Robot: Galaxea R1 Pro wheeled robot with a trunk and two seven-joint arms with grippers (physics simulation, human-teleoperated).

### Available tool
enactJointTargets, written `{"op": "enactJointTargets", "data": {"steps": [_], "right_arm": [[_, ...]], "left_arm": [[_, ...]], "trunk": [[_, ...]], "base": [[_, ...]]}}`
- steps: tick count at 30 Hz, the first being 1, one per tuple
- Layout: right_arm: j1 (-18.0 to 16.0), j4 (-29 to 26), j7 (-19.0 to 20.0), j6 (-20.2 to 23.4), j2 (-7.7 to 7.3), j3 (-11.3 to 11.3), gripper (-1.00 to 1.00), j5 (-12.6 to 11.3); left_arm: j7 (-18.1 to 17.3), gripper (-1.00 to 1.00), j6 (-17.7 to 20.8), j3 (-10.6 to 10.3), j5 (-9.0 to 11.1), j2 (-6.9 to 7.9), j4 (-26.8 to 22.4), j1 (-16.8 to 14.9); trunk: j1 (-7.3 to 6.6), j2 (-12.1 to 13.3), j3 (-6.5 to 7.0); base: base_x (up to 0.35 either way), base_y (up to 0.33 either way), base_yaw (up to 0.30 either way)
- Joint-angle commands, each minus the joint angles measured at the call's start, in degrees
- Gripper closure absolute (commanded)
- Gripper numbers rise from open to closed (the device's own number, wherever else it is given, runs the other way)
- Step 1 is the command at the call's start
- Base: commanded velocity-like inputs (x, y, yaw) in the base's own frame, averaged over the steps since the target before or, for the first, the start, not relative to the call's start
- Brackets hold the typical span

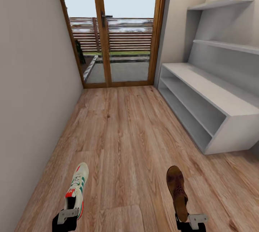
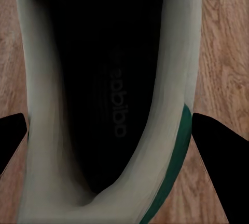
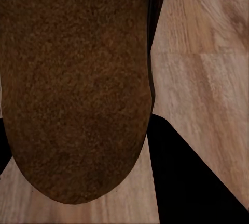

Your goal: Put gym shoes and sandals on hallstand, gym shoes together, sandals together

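Grippers: gym shoe (image 1: 77, 185), sandal (image 1: 177, 190).

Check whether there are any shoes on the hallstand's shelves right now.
No. In the head view the hallstand has bare shelves, while the gym shoe and the sandal are at the grippers over the corridor floor.

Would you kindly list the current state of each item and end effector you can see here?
gym shoe: gripped at its heel by the left end effector, toe pointing away from the robot.
sandal: gripped at its heel by the right end effector.
left end effector: shut on the gym shoe.
right end effector: shut on the sandal.
hallstand: shelves bare.
glass door: closed.
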Motion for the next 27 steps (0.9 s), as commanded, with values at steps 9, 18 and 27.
{"op": "enactJointTargets", "data": {"steps": [9, 18, 27], "right_arm": [[-0.03, 0.04, -0.08, -0.17, 0.04, -0.29, 1.0, 0.36], [-0.03, 0.05, 0.0, -0.17, -0.04, -0.35, 1.0, 0.4], [-0.03, 0.04, -0.01, -0.17, -0.05, -0.34, 1.0, 0.42]], "left_arm": [[-0.69, 1.0, -0.07, 0.21, 0.58, -0.01, 0.05, -0.03], [-0.69, 1.0, -0.07, 0.2, 0.52, -0.01, 0.05, -0.03], [-0.69, 1.0, -0.07, 0.18, 0.5, -0.01, 0.05, -0.03]], "trunk": [[0.03, -0.01, 0.65], [0.03, -0.01, 0.73], [0.03, -0.01, 0.73]], "base": [[0.334, 0.0, 0.0], [0.335, 0.0, 0.0], [0.335, 0.0, 0.0]]}}
